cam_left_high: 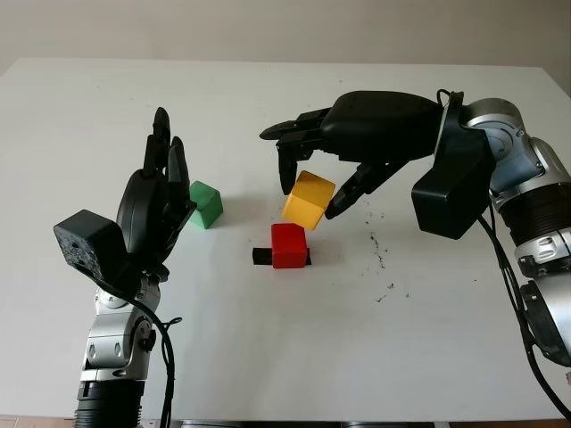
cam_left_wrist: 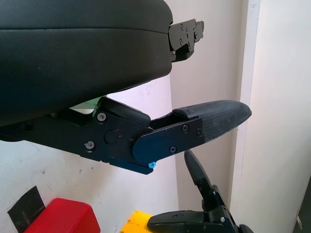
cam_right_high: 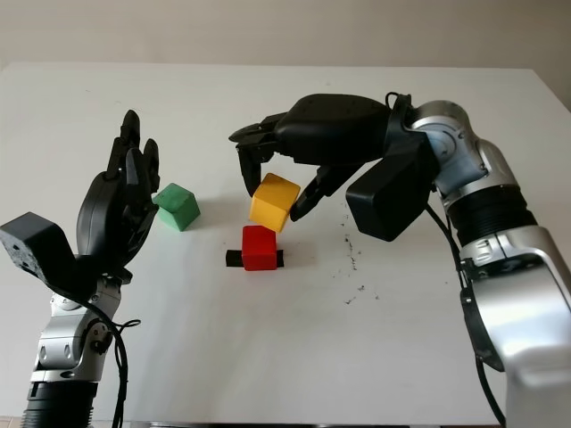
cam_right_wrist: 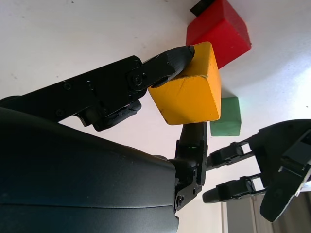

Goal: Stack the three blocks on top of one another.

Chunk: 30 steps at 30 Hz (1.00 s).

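My right hand (cam_left_high: 308, 192) is shut on the yellow block (cam_left_high: 309, 200), holding it tilted in the air just above and slightly behind the red block (cam_left_high: 289, 245). The red block sits on the table on a small black marker (cam_left_high: 260, 257). In the right wrist view the fingertips (cam_right_wrist: 177, 57) pinch the yellow block (cam_right_wrist: 189, 92) with the red block (cam_right_wrist: 219, 29) beyond it. The green block (cam_left_high: 206, 203) stands on the table to the left. My left hand (cam_left_high: 159, 192) is open, raised upright just left of the green block.
The white table (cam_left_high: 268, 348) carries some dark specks (cam_left_high: 382, 259) to the right of the red block. The table's far edge meets a pale wall (cam_left_high: 268, 27).
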### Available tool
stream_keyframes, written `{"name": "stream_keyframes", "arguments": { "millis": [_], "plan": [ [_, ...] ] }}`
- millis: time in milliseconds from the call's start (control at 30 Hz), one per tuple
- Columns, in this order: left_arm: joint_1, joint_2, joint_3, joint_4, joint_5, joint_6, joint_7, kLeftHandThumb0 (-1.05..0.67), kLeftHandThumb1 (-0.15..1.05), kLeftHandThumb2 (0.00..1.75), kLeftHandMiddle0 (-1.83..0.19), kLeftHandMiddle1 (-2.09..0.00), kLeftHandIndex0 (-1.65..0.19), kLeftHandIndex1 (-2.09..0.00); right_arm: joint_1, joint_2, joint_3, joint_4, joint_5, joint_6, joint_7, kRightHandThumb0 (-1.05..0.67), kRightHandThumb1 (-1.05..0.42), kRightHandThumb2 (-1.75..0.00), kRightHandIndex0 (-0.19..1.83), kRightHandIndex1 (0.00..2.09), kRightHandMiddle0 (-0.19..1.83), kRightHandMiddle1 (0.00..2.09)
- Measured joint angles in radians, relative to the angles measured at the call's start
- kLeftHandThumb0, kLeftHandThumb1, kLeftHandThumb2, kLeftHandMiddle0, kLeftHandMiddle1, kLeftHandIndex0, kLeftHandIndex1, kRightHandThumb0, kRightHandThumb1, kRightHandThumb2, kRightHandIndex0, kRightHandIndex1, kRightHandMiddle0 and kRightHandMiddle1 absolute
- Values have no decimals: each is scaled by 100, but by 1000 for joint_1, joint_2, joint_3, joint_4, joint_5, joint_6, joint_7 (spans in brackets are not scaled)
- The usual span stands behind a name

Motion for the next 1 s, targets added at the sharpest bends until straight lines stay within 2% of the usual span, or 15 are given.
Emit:
{"name": "stream_keyframes", "arguments": {
  "millis": [833,1000],
  "plan": [
    [4,-7,-3,-13,0,3,12,-75,105,71,19,0,19,0,-47,87,54,123,-43,-102,-6,-43,-99,-6,20,6,36,145],
    [9,-14,-4,-28,2,8,26,-75,105,71,19,0,19,0,-47,96,64,137,-53,-110,-11,-43,-99,-5,19,5,41,150]
  ]
}}
